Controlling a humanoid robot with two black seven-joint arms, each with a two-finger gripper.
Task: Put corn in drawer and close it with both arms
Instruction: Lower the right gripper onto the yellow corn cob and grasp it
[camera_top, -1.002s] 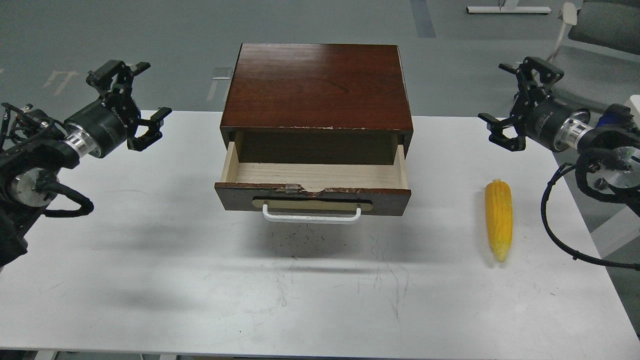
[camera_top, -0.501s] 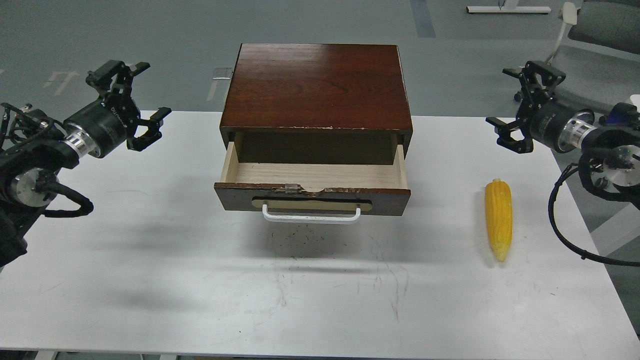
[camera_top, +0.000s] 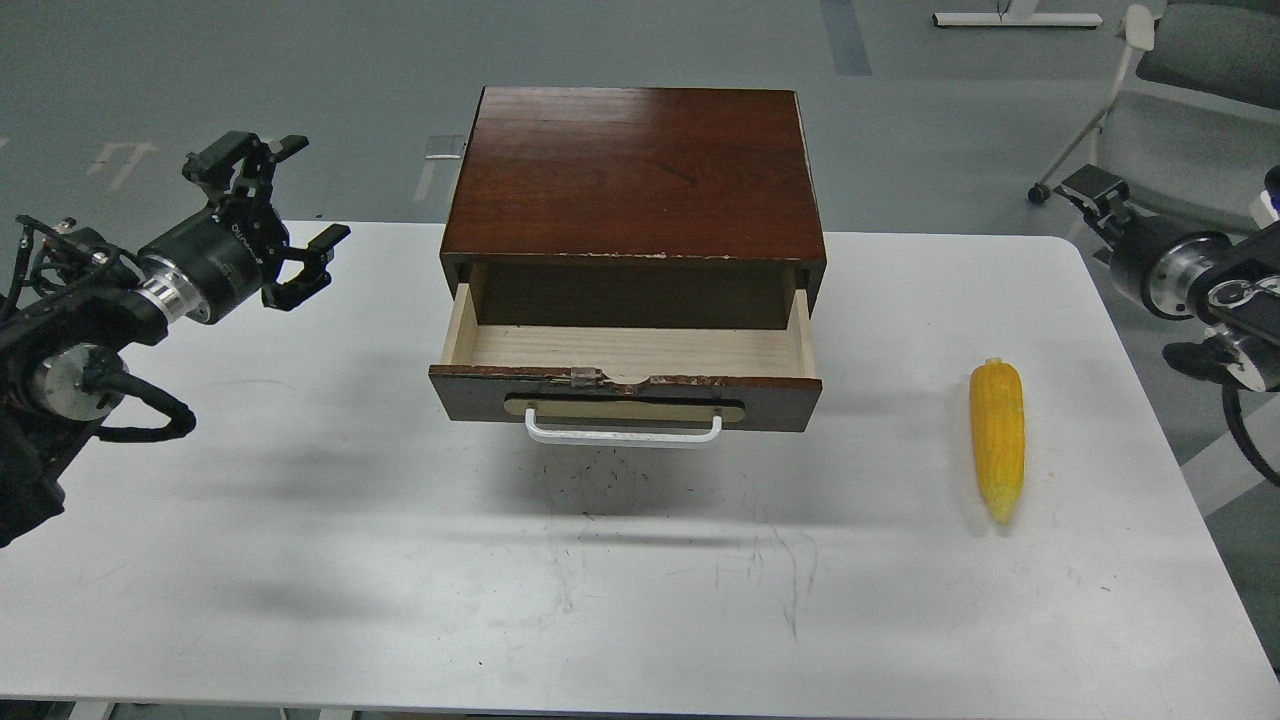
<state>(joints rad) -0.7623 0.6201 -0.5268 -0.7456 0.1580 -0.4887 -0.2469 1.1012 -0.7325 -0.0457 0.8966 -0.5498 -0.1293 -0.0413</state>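
The right gripper (camera_top: 1092, 190) shows end-on, fingers indistinguishable (its arm cut by the right edge); the drawer's (camera_top: 625, 385) back is hidden under the cabinet top (camera_top: 634, 170).

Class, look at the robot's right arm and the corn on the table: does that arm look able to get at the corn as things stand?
Probably yes. The corn lies alone on the bare table, right of the drawer, with nothing between it and the right end effector, which sits off the table's right edge, up beside the cob.

A white table (camera_top: 300, 560) (scuffed with dark marks near its middle) stands on a grey floor (camera_top: 250, 90). A grey wheeled chair (camera_top: 1150, 110) sits beyond its far right corner.
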